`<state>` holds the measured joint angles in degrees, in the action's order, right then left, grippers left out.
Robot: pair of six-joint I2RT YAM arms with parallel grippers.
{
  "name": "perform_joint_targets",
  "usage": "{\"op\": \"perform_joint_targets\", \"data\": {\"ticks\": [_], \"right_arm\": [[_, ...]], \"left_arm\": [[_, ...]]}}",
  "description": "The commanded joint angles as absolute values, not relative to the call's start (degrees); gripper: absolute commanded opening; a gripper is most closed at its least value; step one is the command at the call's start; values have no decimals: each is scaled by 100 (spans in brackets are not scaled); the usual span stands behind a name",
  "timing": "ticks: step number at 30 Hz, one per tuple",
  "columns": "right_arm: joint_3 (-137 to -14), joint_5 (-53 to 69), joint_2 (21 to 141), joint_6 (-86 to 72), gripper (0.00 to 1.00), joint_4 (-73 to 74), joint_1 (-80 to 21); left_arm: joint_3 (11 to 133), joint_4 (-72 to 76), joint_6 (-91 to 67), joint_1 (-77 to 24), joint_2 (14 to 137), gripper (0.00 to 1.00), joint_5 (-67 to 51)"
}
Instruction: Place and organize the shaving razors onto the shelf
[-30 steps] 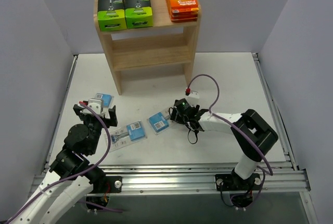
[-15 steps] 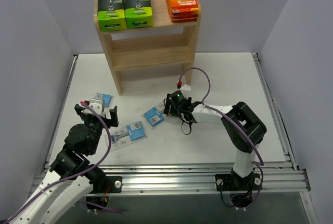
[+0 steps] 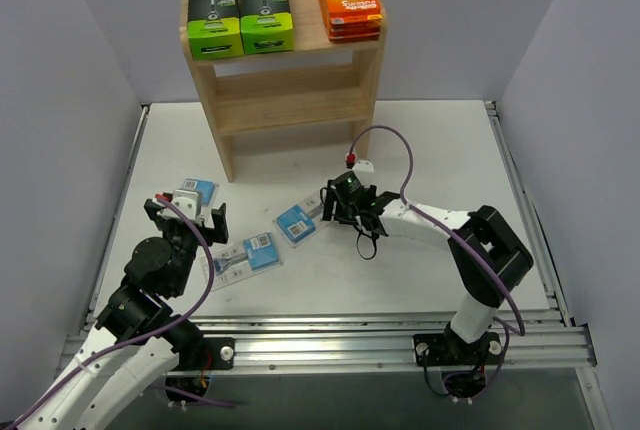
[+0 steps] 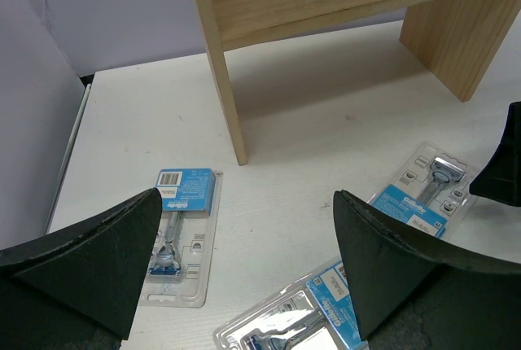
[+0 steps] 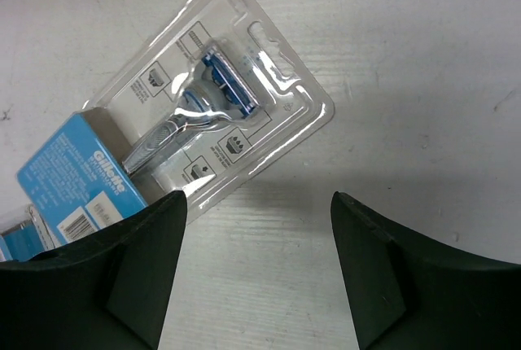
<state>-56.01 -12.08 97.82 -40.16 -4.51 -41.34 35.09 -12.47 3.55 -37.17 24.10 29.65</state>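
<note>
The wooden shelf [image 3: 285,80] stands at the back; its leg shows in the left wrist view [image 4: 218,57]. On its top tier sit two black-and-green boxes [image 3: 215,18] [image 3: 266,15] and a stack of orange boxes [image 3: 349,0]. Three blister packs lie on the table: left [image 3: 198,191] [image 4: 179,218], middle [image 3: 245,255] [image 4: 313,317], right [image 3: 298,222] [image 4: 423,195]. My right gripper [image 3: 335,205] [image 5: 256,228] is open and empty, low over the table, with the right pack [image 5: 203,118] just ahead of its fingertips. My left gripper [image 3: 185,218] [image 4: 248,228] is open and empty between the left and middle packs.
The lower shelf tier holds nothing. Grey walls close in the left, right and back. A metal rail [image 3: 330,335] runs along the near table edge. The right arm's purple cable [image 3: 405,165] loops above its wrist.
My right gripper moved left to the right blister pack, which shifted slightly left and back, then eased a little right. The left arm has not moved.
</note>
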Motion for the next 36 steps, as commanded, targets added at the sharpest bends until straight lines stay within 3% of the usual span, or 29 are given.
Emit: {"op": "perform_joint_targets", "data": {"ticks": [1, 7, 11, 18, 21, 25, 33, 36], "right_arm": [[-5564, -1038, 9361, -3098, 66, -639, -4184], [-5379, 428, 8948, -1034, 65, -1546, -4175], [-5580, 1177, 8974, 215, 60, -1459, -4140], [-6212, 2425, 9395, 1634, 61, -871, -3903], [-6494, 2566, 9729, 1846, 67, -519, -3762], [-6548, 2391, 9800, 1723, 100, -650, -3718], [-6601, 2890, 9905, 2609, 97, -352, -3674], [-6662, 2857, 10045, 2925, 89, -334, -3612]], "left_arm": [[3612, -1081, 290, -3744, 2382, 95, 2918], [3612, -1099, 299, -3744, 2364, 95, 2927], [3612, -1107, 308, -3735, 2364, 95, 2936], [3612, -1107, 316, -3744, 2373, 95, 2927], [3612, -1107, 316, -3744, 2373, 95, 2927], [3604, -1099, 316, -3744, 2382, 95, 2936], [3612, -1099, 334, -3735, 2382, 95, 2927], [3612, -1099, 334, -3744, 2373, 95, 2936]]}}
